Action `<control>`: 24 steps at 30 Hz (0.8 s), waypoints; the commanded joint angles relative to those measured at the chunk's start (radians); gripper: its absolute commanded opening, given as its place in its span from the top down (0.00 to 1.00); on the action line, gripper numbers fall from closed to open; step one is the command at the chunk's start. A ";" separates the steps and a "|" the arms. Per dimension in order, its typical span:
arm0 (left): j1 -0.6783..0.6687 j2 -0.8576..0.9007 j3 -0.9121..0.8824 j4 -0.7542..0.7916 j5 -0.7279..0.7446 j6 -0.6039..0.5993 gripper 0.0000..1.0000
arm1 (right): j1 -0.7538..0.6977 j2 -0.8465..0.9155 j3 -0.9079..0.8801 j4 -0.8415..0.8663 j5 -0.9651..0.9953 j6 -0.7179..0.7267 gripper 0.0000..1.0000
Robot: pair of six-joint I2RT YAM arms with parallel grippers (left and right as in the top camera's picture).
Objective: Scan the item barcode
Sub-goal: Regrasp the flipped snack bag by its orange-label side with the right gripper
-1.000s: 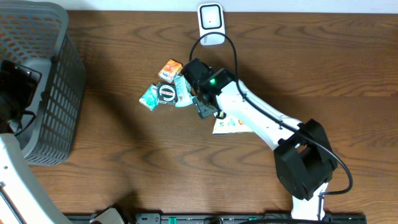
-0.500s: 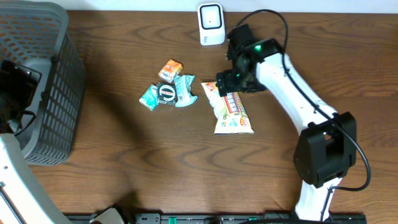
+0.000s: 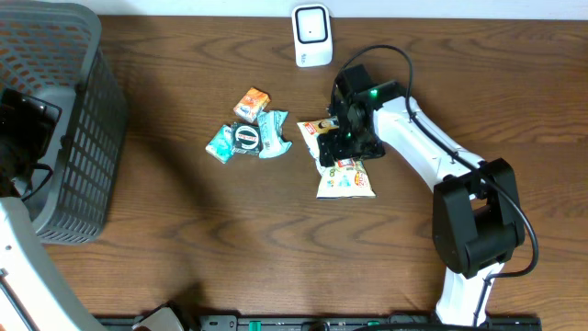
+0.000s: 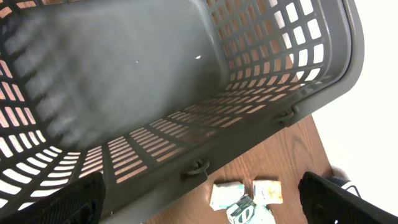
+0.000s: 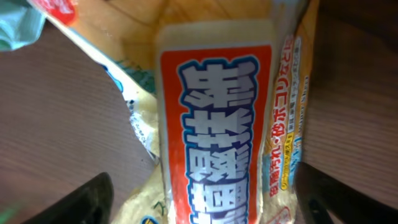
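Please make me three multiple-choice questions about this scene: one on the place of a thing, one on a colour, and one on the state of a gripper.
1. Where is the white scanner in the overhead view?
A. at the bottom edge
B. at the top edge, above the large bag
C. at the left edge

2. What colour is the broad band on the large bag?
A. green
B. orange-red
C. purple

3. How is the left gripper?
A. shut, empty
B. shut on the scanner
C. open, empty

Answers:
1 B: it stands alone at the table's top edge.
2 B: the right wrist view shows the band close up.
3 C: its fingers stand wide apart over the grey basket, with nothing between them.
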 commanded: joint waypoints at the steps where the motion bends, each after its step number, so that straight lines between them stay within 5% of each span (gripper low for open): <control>1: 0.003 -0.007 0.014 -0.002 -0.005 -0.008 0.03 | 0.014 -0.013 -0.034 0.014 -0.018 -0.001 0.21; 6: 0.003 -0.007 0.014 -0.002 -0.005 -0.008 0.02 | 0.034 -0.013 -0.091 0.068 -0.011 -0.003 0.34; 18: 0.003 -0.007 0.014 -0.002 -0.005 -0.008 0.02 | 0.040 -0.013 -0.138 0.121 0.037 0.080 0.99; 24: 0.003 -0.007 0.014 -0.002 -0.005 -0.008 0.03 | 0.040 -0.014 -0.061 0.083 0.038 0.080 0.99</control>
